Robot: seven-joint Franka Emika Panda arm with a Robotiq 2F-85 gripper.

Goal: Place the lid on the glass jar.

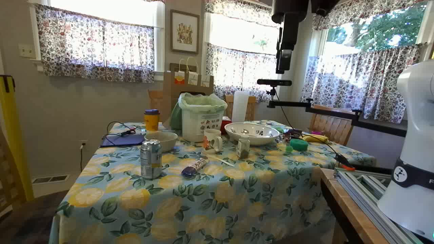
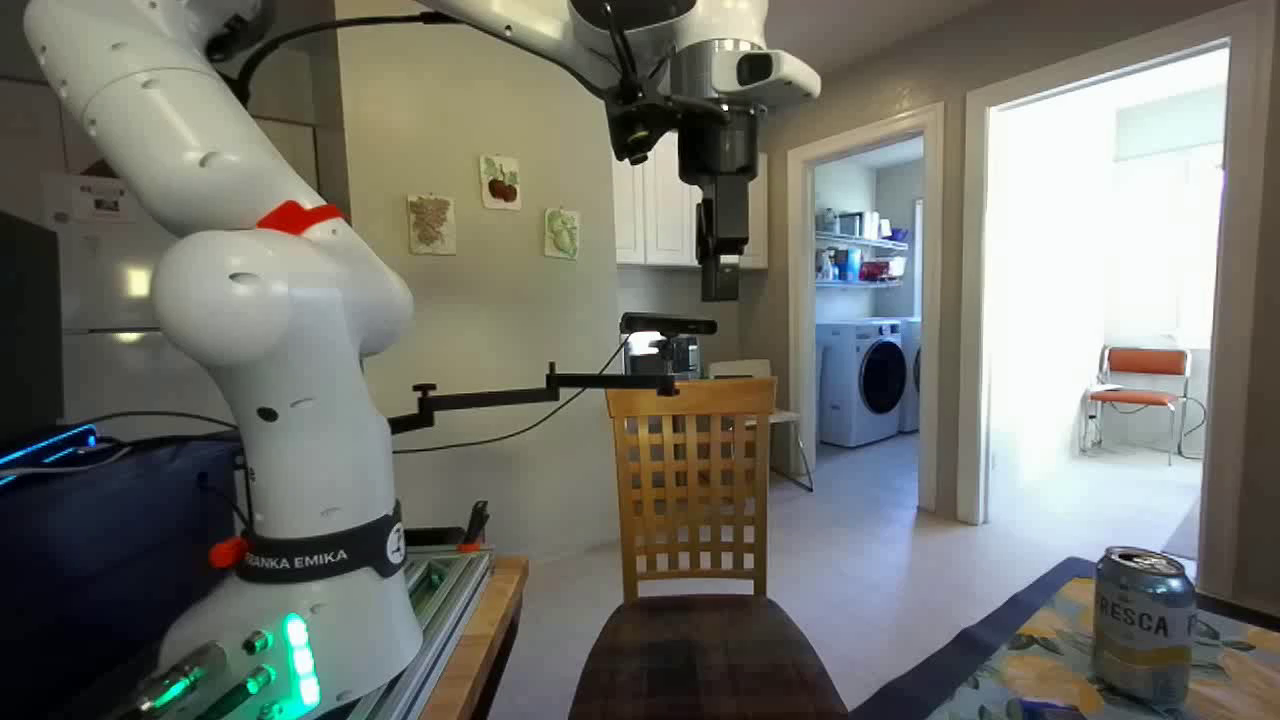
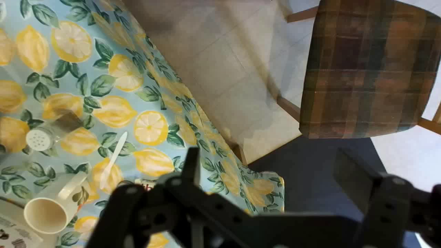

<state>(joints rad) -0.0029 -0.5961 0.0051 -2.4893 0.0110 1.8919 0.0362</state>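
My gripper (image 3: 270,168) is open and empty in the wrist view, its two fingers wide apart. It hangs high above the table level in both exterior views (image 1: 283,64) (image 2: 720,280). A small clear glass container (image 1: 243,148) with dark contents and a pale top stands on the tablecloth, in front of the wide white bowl. In the wrist view it (image 3: 55,132) shows a white perforated cap. It is the only small clear glass vessel I can make out; whether it is the glass jar I cannot tell. No separate lid can be made out.
A mug (image 1: 212,140), wrapped bar (image 1: 195,166), silver can (image 1: 151,159), patterned white bowl (image 1: 252,133), lined bin (image 1: 201,117) and green round object (image 1: 298,145) are on the table. A camera on a black arm (image 1: 274,82) is below the gripper. A chair (image 3: 372,69) stands beside the table.
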